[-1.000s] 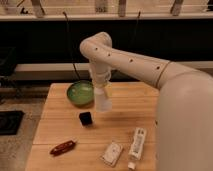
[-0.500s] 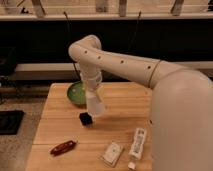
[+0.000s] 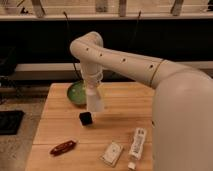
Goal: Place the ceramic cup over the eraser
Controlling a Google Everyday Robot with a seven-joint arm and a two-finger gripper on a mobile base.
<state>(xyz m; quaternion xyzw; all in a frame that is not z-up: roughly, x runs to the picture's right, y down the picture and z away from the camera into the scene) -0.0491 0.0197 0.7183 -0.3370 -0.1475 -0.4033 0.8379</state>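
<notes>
Arm: you see the big white arm [image 3: 125, 62] reach in from the right, bend at its elbow near 12 o'clock of the table and drop straight down over the wood.
Gripper: your gripper [image 3: 93, 91] hangs at the arm's lower end, above the table's middle, at 4 o'clock of the green bowl. It is clenched on the ceramic cup, holding its upper, narrower part.
Ceramic cup: the ceramic cup [image 3: 95, 101] hangs from the gripper with its wider end down, tilted slightly, up off the table as far as you can judge.
Eraser: the eraser [image 3: 85, 118] sits on the table just at 7 o'clock of the cup's lower rim, near it; you cannot tell whether the two touch. The cup is not over it.
Green bowl: the green bowl [image 3: 76, 93] rests on the far left part of the table, at 11 o'clock of the eraser, partly behind the gripper.
Red object: a small reddish oblong thing [image 3: 63, 147] lies at 7 o'clock of the eraser, well apart from it.
White card: a flat white card [image 3: 112, 153] lies near the front edge, at 5 o'clock of the eraser.
White stick: a long white remote-like stick [image 3: 136, 144] lies just at 3 o'clock of the card.
Table: the wooden table [image 3: 127, 107] carries all of these.
</notes>
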